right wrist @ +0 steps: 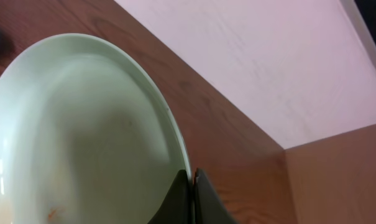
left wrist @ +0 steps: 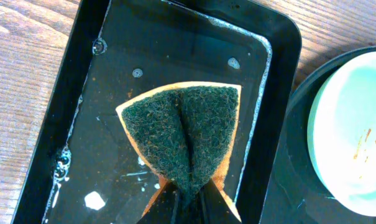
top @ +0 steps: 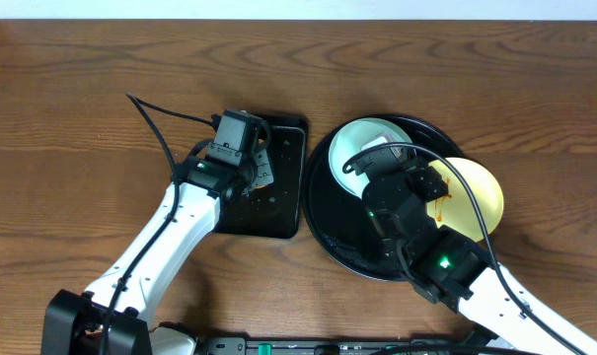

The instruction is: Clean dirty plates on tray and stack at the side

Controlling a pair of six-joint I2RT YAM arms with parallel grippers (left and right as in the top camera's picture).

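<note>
My left gripper [left wrist: 191, 190] is shut on a sponge [left wrist: 181, 127] with a green scouring face and an orange body. It pinches the sponge's near edge over the wet rectangular black tray [left wrist: 69, 93]; in the overhead view this gripper [top: 261, 166] is above that tray. My right gripper [right wrist: 192, 182] is shut on the rim of a pale mint plate [right wrist: 76, 130] and holds it tilted over the round black tray [top: 328, 222]. The mint plate [top: 357, 143] bears orange smears in the left wrist view [left wrist: 349, 124]. A pale yellow plate [top: 476, 192] with a sauce smear lies at the tray's right. No second mint plate shows.
The rectangular tray [top: 278, 212] sits right beside the round tray's left rim. It holds water film and foam specks. Wooden tabletop [top: 71, 118] lies around both trays. A pale wall runs along the table's far edge [right wrist: 268, 56].
</note>
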